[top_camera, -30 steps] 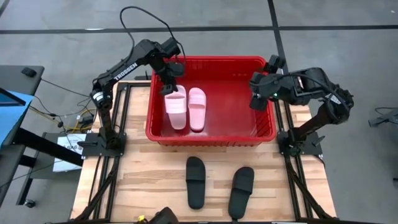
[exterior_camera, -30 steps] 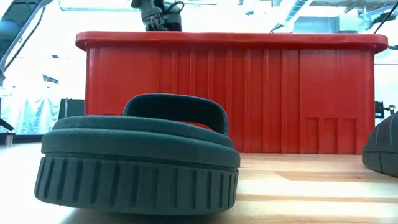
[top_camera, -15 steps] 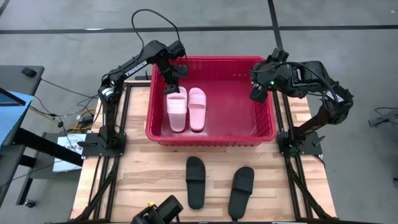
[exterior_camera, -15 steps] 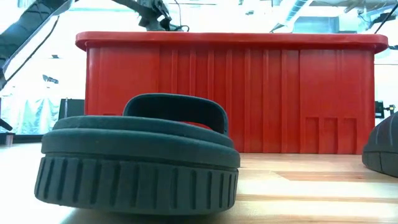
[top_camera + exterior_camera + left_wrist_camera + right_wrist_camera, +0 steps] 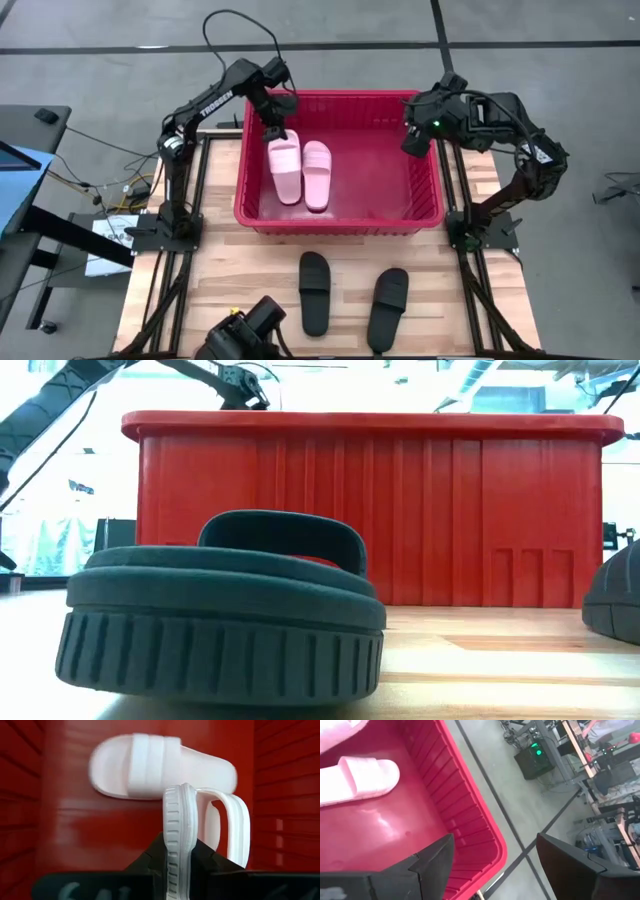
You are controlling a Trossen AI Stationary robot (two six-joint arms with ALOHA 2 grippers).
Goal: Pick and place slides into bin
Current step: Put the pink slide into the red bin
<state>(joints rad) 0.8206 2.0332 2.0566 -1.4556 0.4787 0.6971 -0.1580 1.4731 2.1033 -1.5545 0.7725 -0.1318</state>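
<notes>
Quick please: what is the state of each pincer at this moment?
Left pincer: shut on a pale pink slide, held on edge over the red bin.
Right pincer: open, holding nothing, above the bin's rim.

The wooden table (image 5: 250, 270) bears the red bin (image 5: 340, 218) and two black slides (image 5: 315, 292).

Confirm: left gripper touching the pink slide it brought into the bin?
Touching. The left wrist view shows the left gripper with its fingers clamped on the sole edge of the pink slide, held on edge above the bin floor.
</notes>
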